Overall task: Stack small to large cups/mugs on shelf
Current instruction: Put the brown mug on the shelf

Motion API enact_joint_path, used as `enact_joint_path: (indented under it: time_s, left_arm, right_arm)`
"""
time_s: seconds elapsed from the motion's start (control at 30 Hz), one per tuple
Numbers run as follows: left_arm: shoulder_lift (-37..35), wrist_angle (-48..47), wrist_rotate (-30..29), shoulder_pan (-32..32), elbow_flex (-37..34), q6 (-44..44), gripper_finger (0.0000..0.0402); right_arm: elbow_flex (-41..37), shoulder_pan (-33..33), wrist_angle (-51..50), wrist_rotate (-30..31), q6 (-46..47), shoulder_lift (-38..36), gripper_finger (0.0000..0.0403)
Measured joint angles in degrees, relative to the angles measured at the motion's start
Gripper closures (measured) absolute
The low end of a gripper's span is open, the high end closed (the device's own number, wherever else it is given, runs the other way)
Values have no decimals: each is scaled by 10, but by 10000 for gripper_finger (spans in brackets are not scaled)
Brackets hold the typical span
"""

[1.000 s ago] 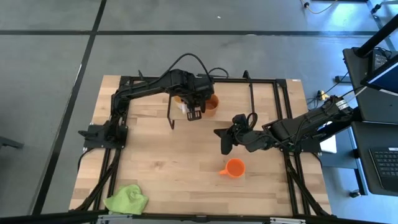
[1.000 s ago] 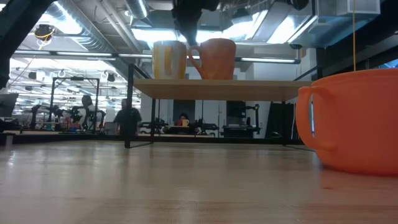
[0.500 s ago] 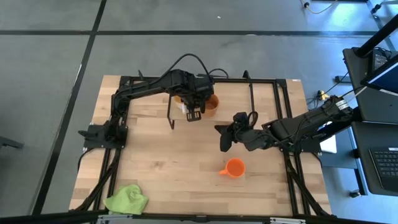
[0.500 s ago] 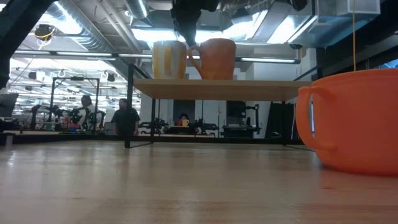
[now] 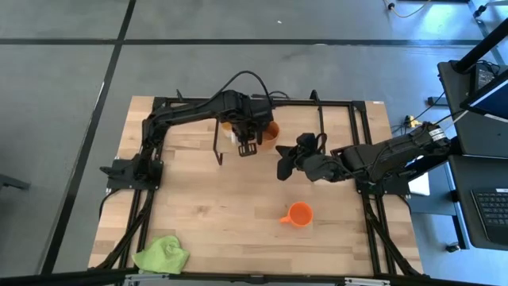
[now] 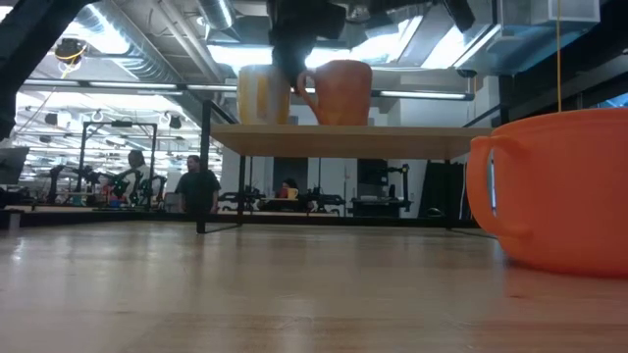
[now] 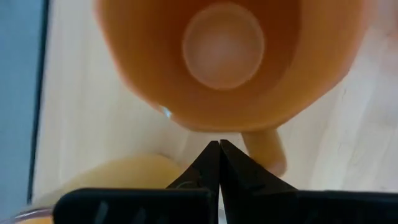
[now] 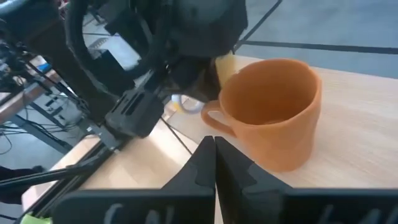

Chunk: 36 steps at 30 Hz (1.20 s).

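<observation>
Hovering closed left hand [image 7: 219,144] over round brown mug [image 7: 227,59], pale wooden shelf [image 6: 343,140], right hand [image 8: 214,142] closed.

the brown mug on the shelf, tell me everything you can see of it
The brown mug is a plain orange-brown cup with one loop handle, glazed-looking and empty, its inside bottom paler in the left wrist view. It stands upright on the shelf beside the white mug, its handle turned toward that mug. The left gripper, fingers shut, sits just above its handle; contact is unclear. The right gripper is close, also shut.
</observation>
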Motion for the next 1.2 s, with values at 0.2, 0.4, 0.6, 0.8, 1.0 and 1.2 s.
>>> enact_joint_path:
  time_s: [0.2,0.4,0.6,0.8,1.0,1.2]
  left_arm:
    - [0,12,0,-9,-14,0,401]
    - [0,23,7,-8,-13,0,401]
    - [0,37,32,-8,-13,-1,401]
    - [0,51,34,-12,-13,-4,401]
    - [0,63,35,-15,-13,-4,401]
    - [0,66,35,-15,-13,-4,401]
  right_arm:
    - [0,-17,-19,-43,14,0,403]
    - [0,-31,-45,-85,39,0,403]
    - [0,-41,-75,-96,57,0,403]
    - [0,-56,-78,-121,56,0,403]
    - [0,-71,-96,-136,54,0,403]
    - [0,-80,-101,-149,46,0,403]
